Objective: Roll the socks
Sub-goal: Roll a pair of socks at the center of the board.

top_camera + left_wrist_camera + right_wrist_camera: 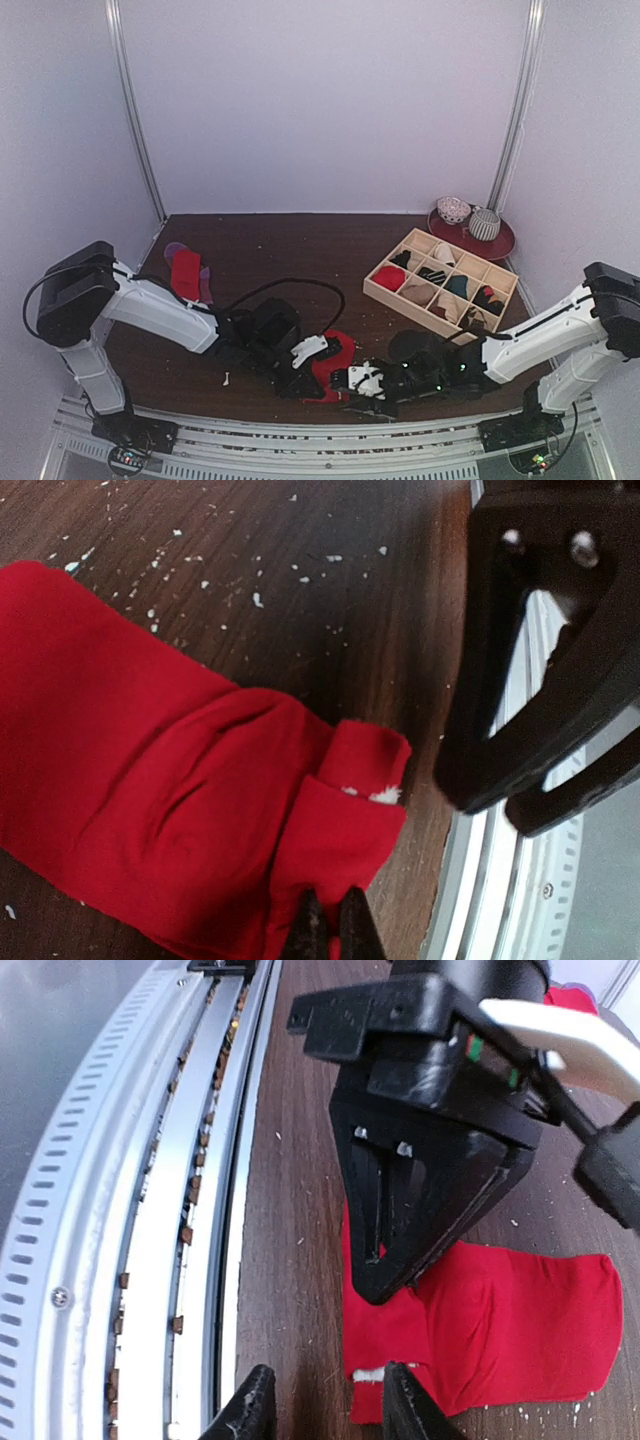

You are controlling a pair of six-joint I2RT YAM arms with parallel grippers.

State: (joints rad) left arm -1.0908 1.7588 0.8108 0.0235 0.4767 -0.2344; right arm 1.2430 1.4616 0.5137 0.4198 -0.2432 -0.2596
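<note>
Red knit fabric is filling the left wrist view: a plain red sock [150,780] is lying flat on the dark wooden bench [300,250], off the near-left side of the wooden grid tray [400,303]. The left gripper [332,925] is biting the sock's open end. Its fingers are pressed nearly together, with a fold of red cloth pinched between them, and the cuff [365,765] is already turning over on itself there. The right gripper [330,1405] is hovering just beside that same end, its fingers partly open and holding nothing. A second sock [186,272], red with purple parts, is lying far to the left of the tray, right beside the left forearm.

The arms appear to be making the first turn of the roll, so the task is looking barely begun. To do this step well, the left fingers are probably needing to grip both layers of the cuff, not just the top one, so the fold is carrying over whole towards the toe. The right fingers are best placed coming down on the flat part next to the fold, pinning it while the turn is tightening. The two grippers are sitting very close together, so slow, small moves are looking wise to avoid a knock. Soft cloth is likely to spring open if it is let go too soon.
</note>
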